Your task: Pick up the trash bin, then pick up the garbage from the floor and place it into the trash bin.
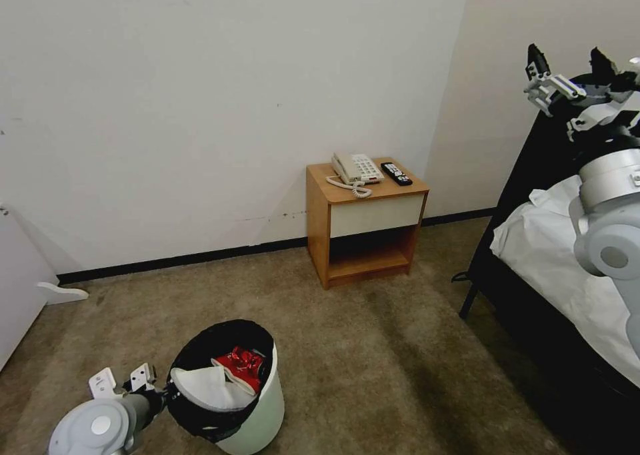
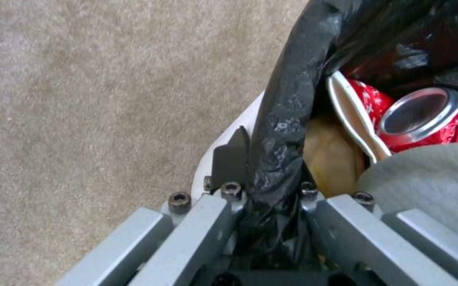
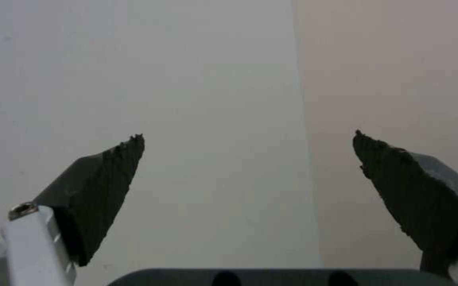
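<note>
At the lower left of your head view, the left gripper [image 1: 162, 396] was clamped on the near rim of the trash bin [image 1: 263, 412], its fingers pinching the black bag [image 2: 284, 131] and the white wall together. Your left wrist view confirmed it: one dark finger [image 2: 231, 159] lay against the outside of the bin and the bag bunched up tight between the jaws. The bin sat tilted, its mouth turned toward the camera, over the brown carpet [image 1: 373, 348]; you could not tell from these views whether its base touched the floor.

Inside the bin you had a white slipper [image 1: 208, 387] lying across the opening, with a red can [image 2: 422, 119] and red packaging beside it. Something tan, possibly cardboard, sat just under the rim by the gripper, though that part was poorly seen.

Your right gripper [image 1: 570, 65] was held high at the upper right, over the bed [image 1: 553, 255], well apart from the bin. Its two dark fingertips [image 3: 107, 178] stood spread wide with nothing between them, pointing at the bare wall.

A wooden nightstand [image 1: 363, 232] stood against the wall beyond the bin, carrying a telephone [image 1: 357, 170] and a remote [image 1: 396, 173].
</note>
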You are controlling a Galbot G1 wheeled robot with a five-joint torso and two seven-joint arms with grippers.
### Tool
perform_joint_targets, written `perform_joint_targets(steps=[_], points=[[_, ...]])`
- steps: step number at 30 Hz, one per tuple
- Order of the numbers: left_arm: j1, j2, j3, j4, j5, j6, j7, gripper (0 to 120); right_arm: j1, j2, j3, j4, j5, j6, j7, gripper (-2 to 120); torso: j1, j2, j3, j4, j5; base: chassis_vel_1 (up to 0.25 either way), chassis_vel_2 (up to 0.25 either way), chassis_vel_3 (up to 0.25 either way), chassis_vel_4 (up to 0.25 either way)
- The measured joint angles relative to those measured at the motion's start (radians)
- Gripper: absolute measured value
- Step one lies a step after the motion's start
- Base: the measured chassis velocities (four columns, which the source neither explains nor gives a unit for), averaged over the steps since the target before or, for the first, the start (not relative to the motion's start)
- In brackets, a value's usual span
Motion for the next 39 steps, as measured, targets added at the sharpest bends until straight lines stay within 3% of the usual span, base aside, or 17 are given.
perform_joint_targets(steps=[6,12,20,23,28,39], points=[[0.006,-0.005,-0.027,-0.040,-0.008,0.000,0.000,2,-0.018,0.000,0.010,0.002,-0.002,0.001,0.000,100,0.000,0.000,0.000,0.0000,0.0000,0.000,0.000,0.000,0.000],[0.036,-0.008,-0.068,-0.133,-0.003,0.000,0.001,2,-0.082,0.002,0.060,0.024,-0.004,-0.019,0.010,100,0.000,0.000,0.000,0.0001,-0.0002,0.000,0.000,0.000,0.000],[0.082,-0.041,-0.098,-0.274,0.064,0.000,0.032,2,-0.314,0.035,0.231,0.131,-0.030,-0.092,0.042,100,0.000,0.000,0.000,0.0001,-0.0003,0.000,0.000,0.000,0.000],[0.087,-0.047,-0.102,-0.294,0.075,0.000,0.036,2,-0.365,0.048,0.266,0.152,-0.044,-0.097,0.042,100,0.000,0.000,0.000,-0.0002,0.0000,0.000,0.000,0.000,0.000],[0.109,-0.072,-0.113,-0.353,0.140,0.000,0.074,2,-0.568,0.098,0.396,0.219,-0.120,-0.089,0.017,100,0.000,0.000,0.000,-0.0002,0.0001,0.000,0.000,0.000,0.000],[0.134,-0.112,-0.104,-0.428,0.217,-0.001,0.103,2,-0.819,0.209,0.390,0.310,-0.335,-0.054,-0.023,100,0.000,0.000,0.000,0.0001,-0.0003,0.000,0.000,0.000,0.000]])
